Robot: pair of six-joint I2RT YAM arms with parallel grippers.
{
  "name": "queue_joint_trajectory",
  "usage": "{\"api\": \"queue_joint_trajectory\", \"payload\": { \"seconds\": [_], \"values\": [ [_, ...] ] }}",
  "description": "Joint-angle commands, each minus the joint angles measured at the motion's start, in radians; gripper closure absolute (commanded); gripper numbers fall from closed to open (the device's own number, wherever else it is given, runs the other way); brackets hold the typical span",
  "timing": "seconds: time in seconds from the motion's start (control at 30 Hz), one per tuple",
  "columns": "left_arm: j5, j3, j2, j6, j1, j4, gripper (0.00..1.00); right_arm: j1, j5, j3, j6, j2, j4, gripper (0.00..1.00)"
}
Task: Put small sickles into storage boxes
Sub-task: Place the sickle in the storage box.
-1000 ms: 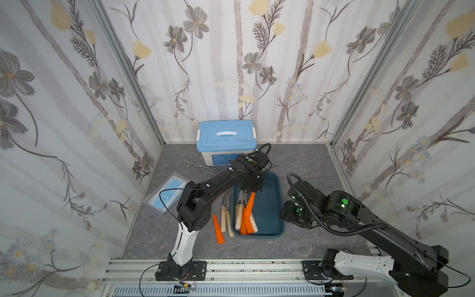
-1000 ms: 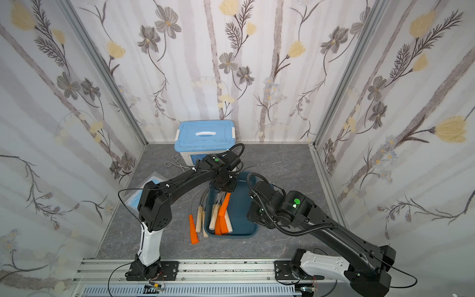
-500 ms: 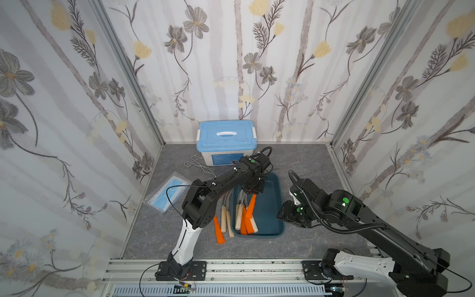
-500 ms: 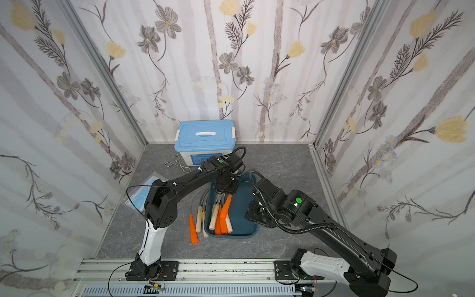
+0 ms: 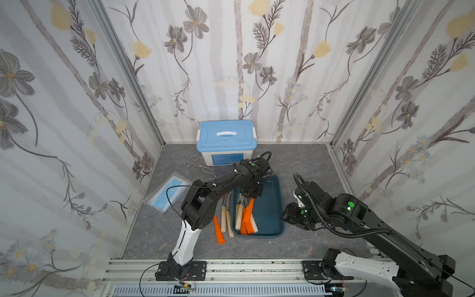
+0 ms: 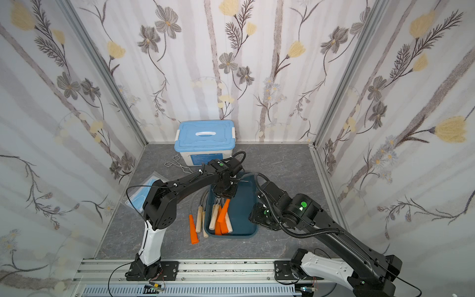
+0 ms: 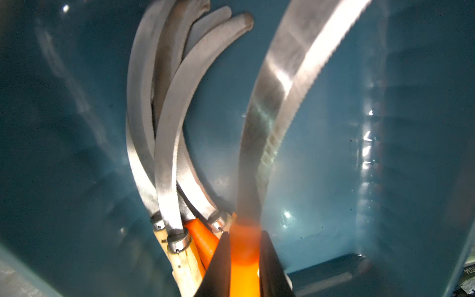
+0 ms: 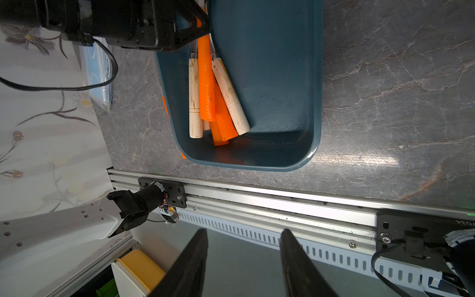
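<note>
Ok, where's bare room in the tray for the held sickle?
In the teal tray the floor is bare between the sickle pile and the wall nearest the right gripper. Crowded along the opposite wall, under the left gripper; three more sickles lie outside it.

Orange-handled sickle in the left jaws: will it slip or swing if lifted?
This sickle is likely stiff: the metal holds a clean curve. Held at its narrow end, the orange handle may pivot. The smooth taper could slip.
</note>
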Motion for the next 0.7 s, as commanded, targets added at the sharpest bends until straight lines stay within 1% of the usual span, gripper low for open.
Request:
{"api": "queue_joint_trajectory", "payload": {
  "seconds": [0.0, 0.13, 0.43, 0.67],
  "values": [
    [-0.012, -0.005, -0.029, -0.01, 0.001, -0.022, 1.0, 0.001, 0.022, -0.009, 0.025, -0.012, 0.006, 0.52],
    [-0.014, -0.013, -0.039, -0.006, 0.002, -0.037, 1.0, 0.0, 0.025, -0.017, 0.03, -0.022, 0.013, 0.52],
    [0.016, -0.109, -0.076, -0.02, 0.005, -0.038, 1.0, 0.0, 0.03, 0.019, 0.007, 0.014, 0.003, 0.52],
    [0.018, -0.113, -0.07, -0.023, 0.009, -0.038, 1.0, 0.0, 0.032, 0.029, 0.002, 0.025, 0.003, 0.52]
  ]
}}
